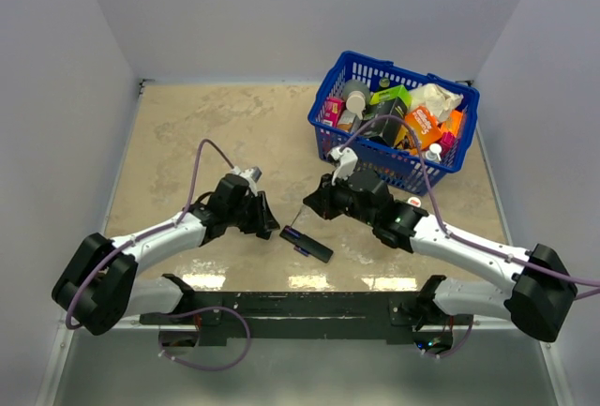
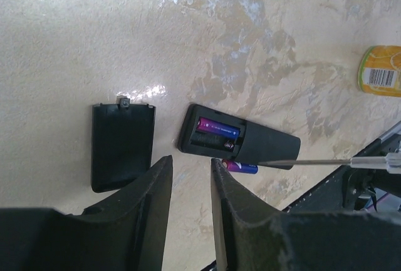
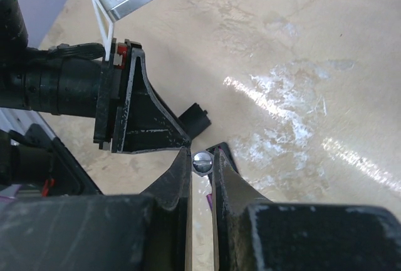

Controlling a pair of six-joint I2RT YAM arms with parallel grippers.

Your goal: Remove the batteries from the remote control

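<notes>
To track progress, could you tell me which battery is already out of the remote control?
The battery lying on the table beside the remote control's edge; the other battery sits inside its open recess.

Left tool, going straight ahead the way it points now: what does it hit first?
Most likely the remote control, at its open battery end, which lies just beyond the left tool. The black cover sits off to the side. Depth is unclear; it might touch bare table between them first.
</notes>
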